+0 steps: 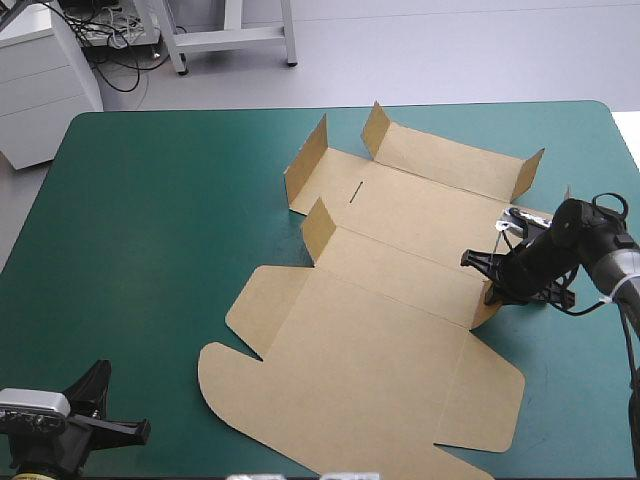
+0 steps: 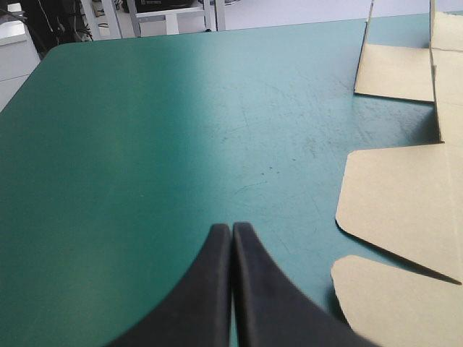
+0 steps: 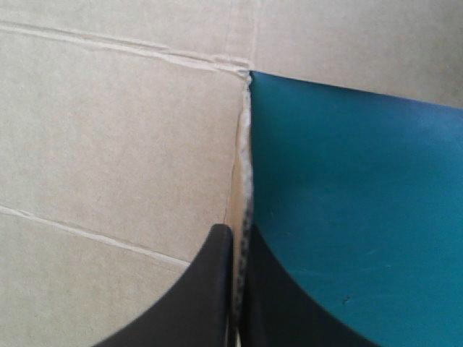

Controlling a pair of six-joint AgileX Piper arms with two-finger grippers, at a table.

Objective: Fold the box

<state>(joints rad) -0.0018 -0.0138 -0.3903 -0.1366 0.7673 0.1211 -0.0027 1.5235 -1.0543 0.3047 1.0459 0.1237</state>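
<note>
Near left corner: the left gripper [image 2: 231, 228] is held well above bare teal-green cover [image 2: 181, 130]. Its black fingers are pressing together into one pointed arch and are gripping nothing. The box [image 2: 405, 202] is lying ahead of it and off to its right, not touching it.

Near edge, middle: the box [image 1: 380, 340] is lying opened out as a cut sheet of brown board. It is running from the near edge up toward the far right part of the table. Its nearest panel, with rounded corners, is lying flat on the cover.

Middle right: the right gripper [image 1: 490, 278] is reaching in from the table's right side to the sheet's right edge. In its wrist view the fingers are all but closed, pinching the thin edge of a short flap [image 3: 244, 181]. Flat board is showing on one side of that edge and teal-green cover on the other.

Far part of the sheet: four small corner flaps [image 1: 306, 165] are standing up from the flat board. Two are rising at the far left, one at the far right, and one nearer on the left side.
</note>
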